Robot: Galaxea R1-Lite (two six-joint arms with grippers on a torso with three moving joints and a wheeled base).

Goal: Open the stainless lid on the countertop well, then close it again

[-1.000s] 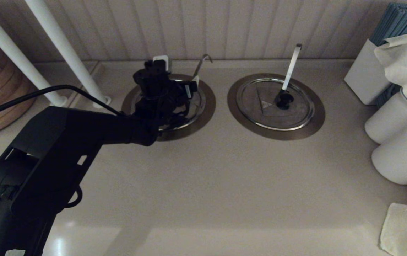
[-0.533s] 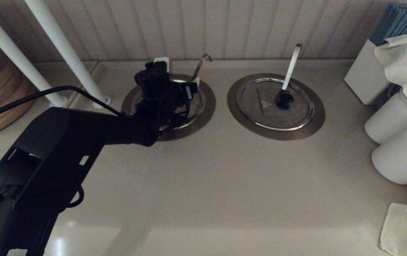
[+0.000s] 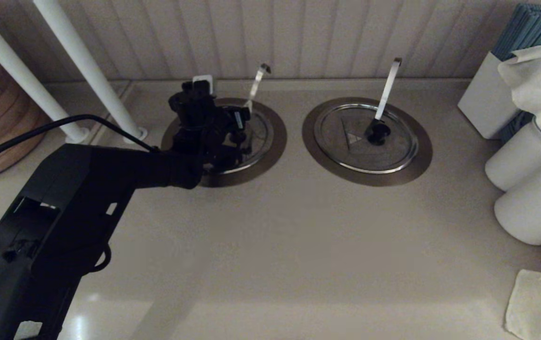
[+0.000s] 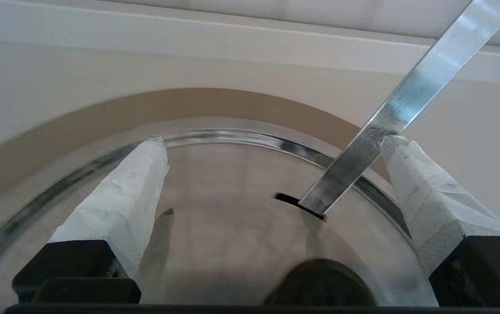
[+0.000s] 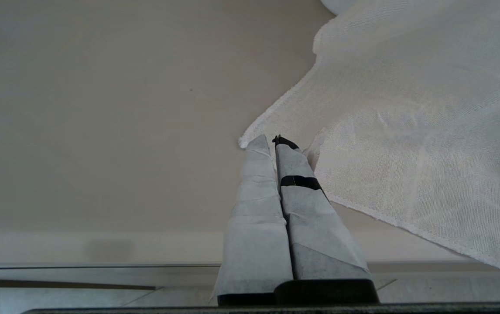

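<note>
The stainless lid point(image 3: 258, 137) lies flat in the left countertop well, inside its brushed collar point(image 3: 276, 141). My left gripper point(image 3: 222, 99) hovers over it, open, its taped fingers point(image 4: 145, 174) straddling the lid point(image 4: 232, 196). The black knob point(image 4: 320, 283) sits low between the fingers, untouched. The ladle handle point(image 4: 407, 100) rises from the slot near the knob and leans against one fingertip; the handle point(image 3: 256, 82) also shows in the head view. My right gripper point(image 5: 274, 141) is shut and empty above the counter beside a white cloth point(image 5: 407, 131), out of the head view.
A second covered well point(image 3: 365, 137) with its own knob point(image 3: 378, 133) and ladle handle point(image 3: 388, 87) lies to the right. Two white posts point(image 3: 86, 66) stand at the back left. White jars point(image 3: 525, 189) and a draped cloth point(image 3: 539, 85) line the right edge.
My left gripper has shifted a little to the left over the lid. The ladle handle has swung left and now shows as a straight strip instead of a hook.
</note>
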